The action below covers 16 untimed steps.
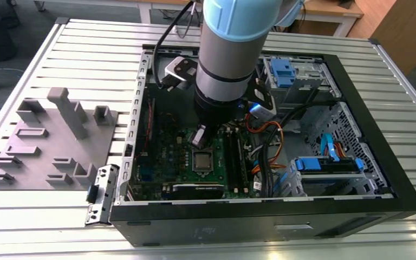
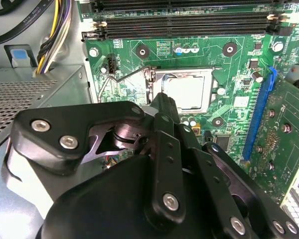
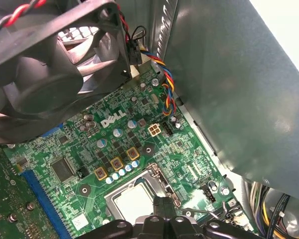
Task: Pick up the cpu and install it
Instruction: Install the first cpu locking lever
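The cpu (image 2: 187, 92) is a pale silver square lying flat inside the metal-framed socket on the green motherboard (image 2: 239, 99). It also shows in the first wrist view as the cpu (image 3: 132, 201) and, from outside, as a small grey square cpu (image 1: 203, 161). My gripper (image 2: 164, 99) hangs just above the socket's edge, its black fingers pressed together with nothing visible between them. The tips of the gripper (image 3: 162, 201) sit beside the chip. In the exterior view the gripper (image 1: 199, 138) reaches down into the open case.
The open computer case (image 1: 381, 200) holds memory slots (image 2: 189, 22), bundled cables (image 1: 266, 151), blue drive brackets (image 1: 324, 165) and a black fan (image 3: 45, 64). A thin socket lever (image 2: 124, 74) stands beside the socket. A grey plastic tray (image 1: 49, 141) lies on the slatted table at the exterior view's left.
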Available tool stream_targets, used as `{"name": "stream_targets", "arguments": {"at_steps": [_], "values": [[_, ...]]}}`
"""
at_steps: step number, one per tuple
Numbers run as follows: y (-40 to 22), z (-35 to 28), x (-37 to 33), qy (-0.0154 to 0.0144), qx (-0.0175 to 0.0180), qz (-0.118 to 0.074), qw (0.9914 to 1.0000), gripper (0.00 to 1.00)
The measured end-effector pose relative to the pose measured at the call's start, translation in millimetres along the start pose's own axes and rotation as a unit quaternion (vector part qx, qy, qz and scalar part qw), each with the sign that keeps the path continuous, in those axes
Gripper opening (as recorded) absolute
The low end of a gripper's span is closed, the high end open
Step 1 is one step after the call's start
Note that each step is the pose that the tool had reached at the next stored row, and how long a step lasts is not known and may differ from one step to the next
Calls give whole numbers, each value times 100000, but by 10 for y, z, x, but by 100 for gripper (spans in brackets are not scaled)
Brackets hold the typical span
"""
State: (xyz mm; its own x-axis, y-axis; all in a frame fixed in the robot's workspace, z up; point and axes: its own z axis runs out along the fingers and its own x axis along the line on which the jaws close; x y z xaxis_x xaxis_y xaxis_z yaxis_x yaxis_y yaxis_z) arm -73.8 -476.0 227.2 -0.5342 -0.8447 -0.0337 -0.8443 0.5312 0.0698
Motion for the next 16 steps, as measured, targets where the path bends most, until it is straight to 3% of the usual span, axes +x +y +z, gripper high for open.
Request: {"name": "stream_targets", "arguments": {"at_steps": [6, 13, 16], "values": [[2, -32, -1, 2, -2, -1, 100000, 11], [15, -217, -7, -21, -15, -4, 100000, 11], [17, -245, -8, -26, -17, -10, 100000, 11]]}}
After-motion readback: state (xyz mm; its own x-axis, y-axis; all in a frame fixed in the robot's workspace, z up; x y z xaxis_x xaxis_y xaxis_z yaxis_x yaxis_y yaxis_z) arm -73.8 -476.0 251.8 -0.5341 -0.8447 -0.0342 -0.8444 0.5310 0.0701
